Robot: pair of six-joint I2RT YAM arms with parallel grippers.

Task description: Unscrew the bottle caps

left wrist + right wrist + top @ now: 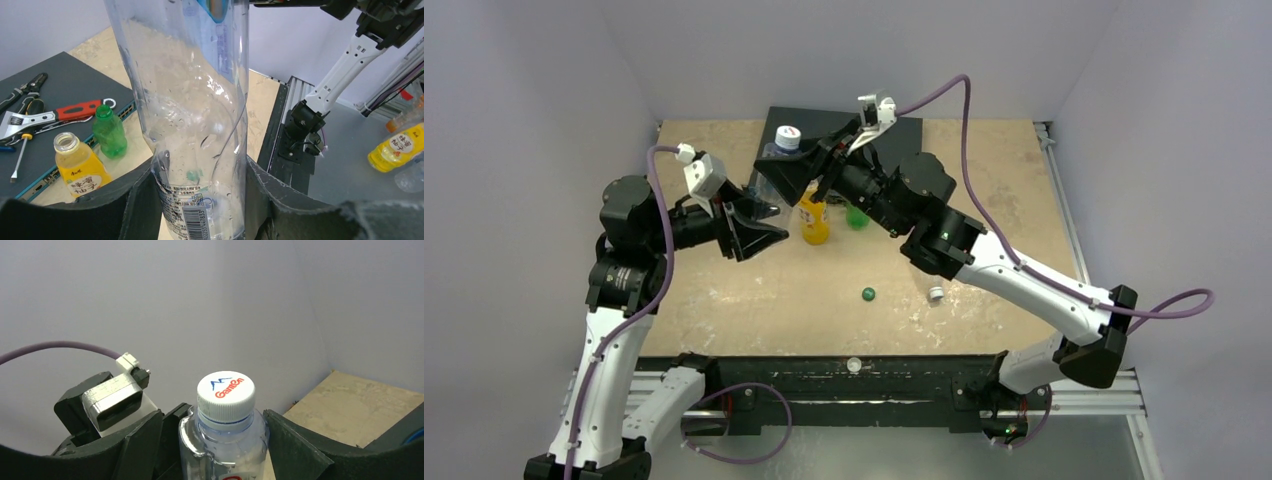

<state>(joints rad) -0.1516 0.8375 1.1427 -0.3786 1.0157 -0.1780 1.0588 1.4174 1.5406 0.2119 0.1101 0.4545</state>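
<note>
1. Top external view, nearest you: a small dark green plastic screw cap [868,294] and a clear bottle with a small white plastic screw cap [936,294] lie loose on the tan bench [754,310], well apart from the work. Leave them there.
2. Your left tool [200,210] is clamped on the lower body of the tall clear plastic bottle with the blue label [190,100], and the squeeze dents its walls inward. Hold that grip firm so the bottle cannot spin, but squeeze no harder, since thin plastic is likely to buckle.
3. Higher up, your right tool [214,425] is open and holds nothing, with one jaw on each side of the neck. The white ridged cap with the red and blue logo [225,388] sits on the bottle, between the jaws and slightly above them.
4. Raise the right tool until the jaws face the cap's ridged side. Centre it, close, then twist counter-clockwise in short turns, regripping as needed.
5. Farther off, the orange-yellow plastic bottle [80,167] and the small green plastic bottle [109,132] stand uncapped just beside the dark mat [75,80], which carries a red-handled wrench [70,111]. Swing clear of them.
</note>
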